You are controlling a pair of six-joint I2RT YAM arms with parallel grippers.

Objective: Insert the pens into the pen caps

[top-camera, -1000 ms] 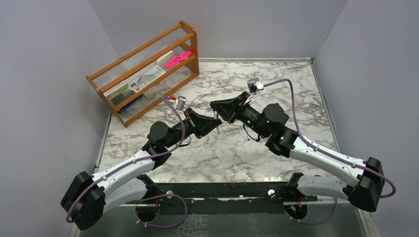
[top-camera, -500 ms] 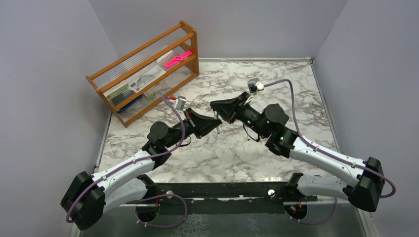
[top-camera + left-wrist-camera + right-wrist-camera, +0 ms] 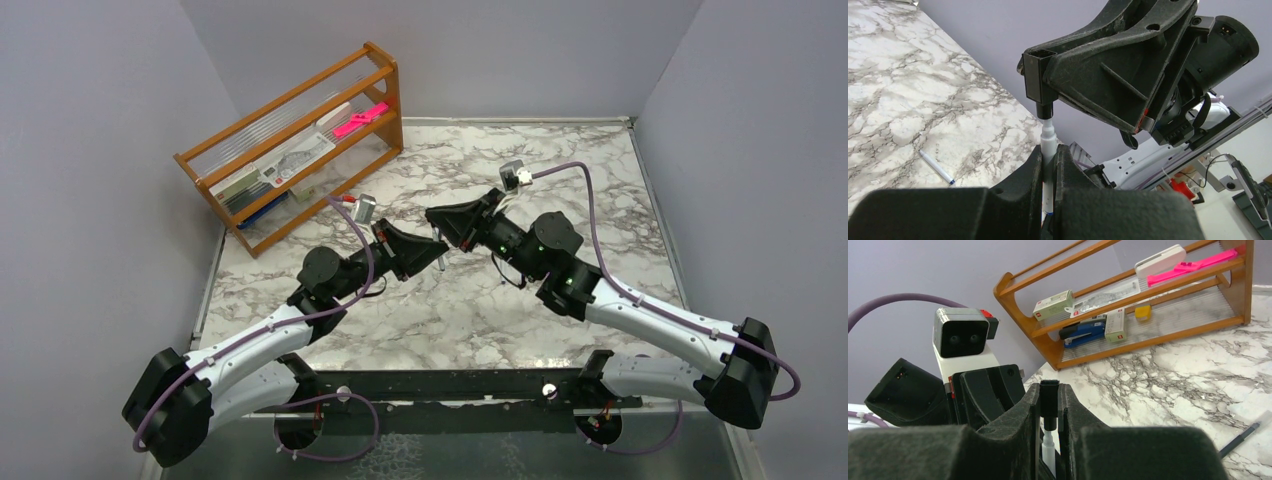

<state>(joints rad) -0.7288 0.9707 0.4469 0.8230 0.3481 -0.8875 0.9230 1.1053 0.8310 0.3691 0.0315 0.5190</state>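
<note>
- Slim white plastic pen [image 3: 1049,141], frame centre: clamped in your left gripper [image 3: 1049,156], tip entering the short black tube cap [image 3: 1049,401].
- Right gripper [image 3: 1049,390] pinches that cap; nothing has visibly moved, so insertion looks unfinished.

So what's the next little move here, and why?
Probably push the left end effector straight toward the right end effector: its white pen is lined up with its tip at the mouth of the black cap held there, not yet seated.

robot lab test cell, plain grey walls [image 3: 500,50], marble tabletop [image 3: 560,160], wooden stationery rack [image 3: 392,95]
</note>
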